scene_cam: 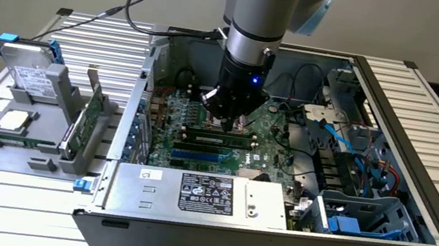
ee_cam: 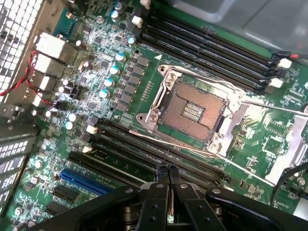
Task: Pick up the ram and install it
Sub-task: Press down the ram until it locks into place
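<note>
An open computer case (scene_cam: 415, 211) lies on the counter (scene_cam: 8, 196) with its motherboard (ee_cam: 120, 72) facing up. The gripper (ee_cam: 167, 177) is low over the memory slots (ee_cam: 144, 154), beside the empty processor socket. Its fingers (ee_cam: 161, 185) are pinched nearly together, and the ram (scene_cam: 219, 140) appears to sit in a slot just beneath them, as if being pressed home.

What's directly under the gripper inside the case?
Under the gripper: black memory slots on the motherboard, beside the open CPU socket. The fingers cover the slot section beneath them.
</note>
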You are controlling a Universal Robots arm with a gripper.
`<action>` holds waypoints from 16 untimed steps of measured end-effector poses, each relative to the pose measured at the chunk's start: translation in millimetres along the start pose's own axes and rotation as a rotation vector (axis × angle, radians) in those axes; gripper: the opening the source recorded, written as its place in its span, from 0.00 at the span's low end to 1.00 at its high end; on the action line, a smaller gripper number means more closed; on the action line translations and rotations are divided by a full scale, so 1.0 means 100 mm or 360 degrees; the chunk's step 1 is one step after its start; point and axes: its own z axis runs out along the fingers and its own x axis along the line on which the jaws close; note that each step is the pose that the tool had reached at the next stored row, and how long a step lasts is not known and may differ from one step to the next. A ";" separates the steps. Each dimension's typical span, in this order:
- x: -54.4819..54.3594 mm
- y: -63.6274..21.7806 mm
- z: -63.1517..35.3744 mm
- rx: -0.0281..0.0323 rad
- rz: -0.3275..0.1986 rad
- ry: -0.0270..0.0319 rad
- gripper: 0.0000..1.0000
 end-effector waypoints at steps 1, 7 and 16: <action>0.00 0.000 0.000 -0.00007 0.0026 -0.00013 0.10; 0.00 0.000 0.001 -0.00053 0.0186 -0.00093 0.10; 0.00 0.000 0.003 -0.00123 0.0428 -0.00213 0.10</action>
